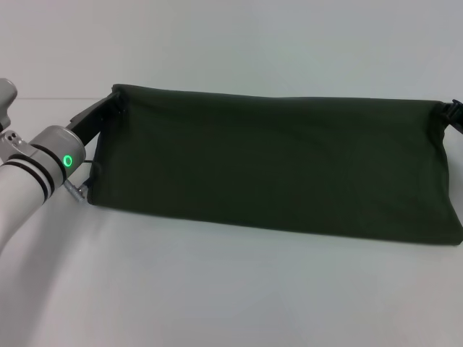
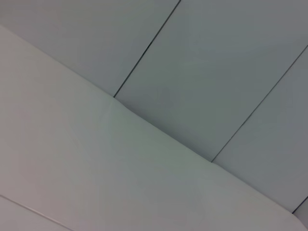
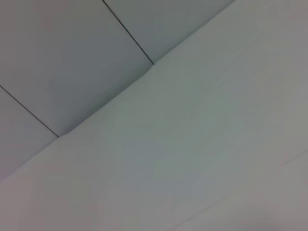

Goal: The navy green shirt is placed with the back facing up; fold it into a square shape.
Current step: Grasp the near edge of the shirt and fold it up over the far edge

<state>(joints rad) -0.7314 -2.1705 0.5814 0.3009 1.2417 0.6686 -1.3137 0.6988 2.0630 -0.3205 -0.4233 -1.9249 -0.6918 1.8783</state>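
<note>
The navy green shirt (image 1: 275, 166) shows in the head view as a long, plain dark olive band stretched across the white table. Its top edge runs taut between my two grippers, and no lettering is visible. My left gripper (image 1: 110, 107) is at the band's upper left corner, shut on the cloth. At the upper right corner, by the frame's edge, my right gripper (image 1: 453, 112) holds the other end. The lower edge rests on the table. Neither wrist view shows the shirt or any fingers.
The white table (image 1: 217, 296) extends in front of the shirt. A pale wall (image 1: 231, 36) stands behind it. The wrist views show only the table surface (image 2: 96, 183) and grey wall panels (image 3: 57, 57) with thin seams.
</note>
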